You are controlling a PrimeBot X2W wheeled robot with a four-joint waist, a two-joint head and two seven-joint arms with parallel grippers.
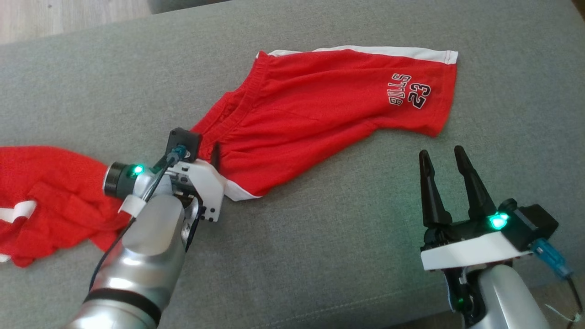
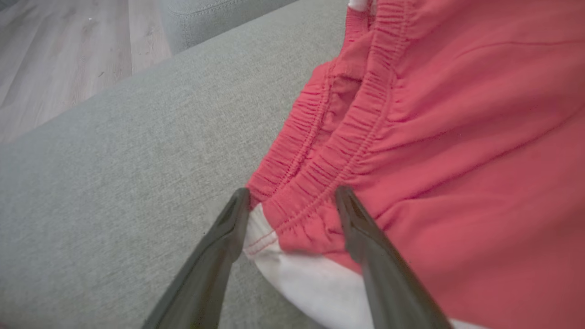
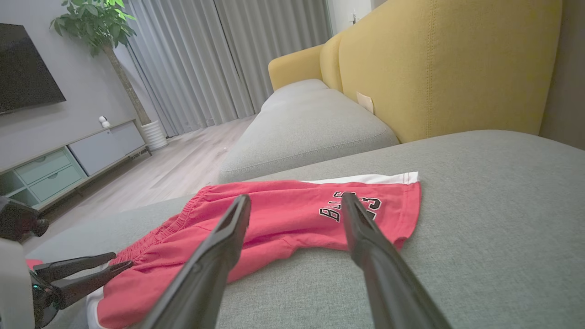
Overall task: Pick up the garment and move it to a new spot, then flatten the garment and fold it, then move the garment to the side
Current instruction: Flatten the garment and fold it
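Red white-trimmed jersey shorts (image 1: pixel 320 100) lie on a grey fabric sofa cushion (image 1: pixel 343 237) with bare room rightward, the left end effector (image 2: pixel 292 191) spread wide astride their waistband corner, the right end effector (image 1: pixel 441 151) spread and empty.

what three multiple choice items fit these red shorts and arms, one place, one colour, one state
1. Where is the left end effector? A at the shorts' waistband corner; B at the printed hem; C over the floor.
2. What colour is the shorts' side stripe? A white; B blue; C black.
3. How is the right end effector? A shut on the shorts; B open above the cushion; C shut on nothing.
Answers: A, its fingers straddle the waistband corner; A, the stripe is white; B, it stands spread, clear of the shorts.
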